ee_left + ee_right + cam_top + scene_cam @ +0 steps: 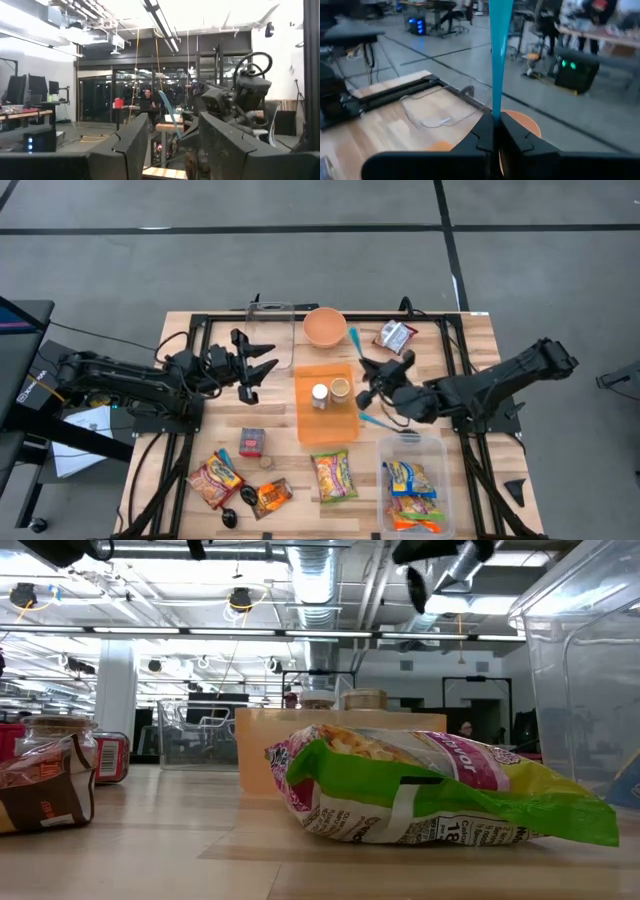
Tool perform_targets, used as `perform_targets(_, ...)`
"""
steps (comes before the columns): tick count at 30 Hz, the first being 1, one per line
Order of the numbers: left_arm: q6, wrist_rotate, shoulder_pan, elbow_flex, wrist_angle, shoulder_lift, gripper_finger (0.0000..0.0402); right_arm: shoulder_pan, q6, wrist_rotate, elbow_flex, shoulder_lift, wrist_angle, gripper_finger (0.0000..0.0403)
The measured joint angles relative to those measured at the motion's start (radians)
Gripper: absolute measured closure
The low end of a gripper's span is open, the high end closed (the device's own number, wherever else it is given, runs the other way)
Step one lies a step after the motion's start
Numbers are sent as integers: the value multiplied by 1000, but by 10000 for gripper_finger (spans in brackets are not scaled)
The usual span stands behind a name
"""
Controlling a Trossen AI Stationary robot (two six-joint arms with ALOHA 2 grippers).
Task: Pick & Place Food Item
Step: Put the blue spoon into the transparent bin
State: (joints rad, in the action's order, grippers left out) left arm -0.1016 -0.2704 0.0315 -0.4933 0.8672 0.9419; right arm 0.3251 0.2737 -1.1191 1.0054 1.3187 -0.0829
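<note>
Holding a blue utensil (500,55) pinched in my right gripper (368,393) — bin (436,448) just below it part-filled, snack bags (333,476) remain; left gripper (250,367) spread, empty.

The clear container (585,670) ran off the low view's right edge. The blue utensil (499,52) was cut by the right wrist view's top edge, its end unseen. Labels on the snack bags (333,476) were too small to read.

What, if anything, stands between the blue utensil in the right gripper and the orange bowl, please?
Nothing visible does. The right gripper, shut on the utensil, is close to the bowl, and only bare table shows between them. The jars on the tray stand off to the side of that path.
</note>
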Motion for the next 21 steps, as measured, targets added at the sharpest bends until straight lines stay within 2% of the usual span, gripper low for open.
perform_targets(4, -23, 0, 0, -1, 72, 81, 234, -31, -110, 23, -1, 51, 88, 399)
perform_targets(14, -78, -16, 0, -164, 76, 370, 234, -65, -390, 14, -2, 213, 368, 399)
perform_targets(21, -66, -72, 0, -214, 81, 452, 234, -57, -472, -44, -3, 264, 460, 399)
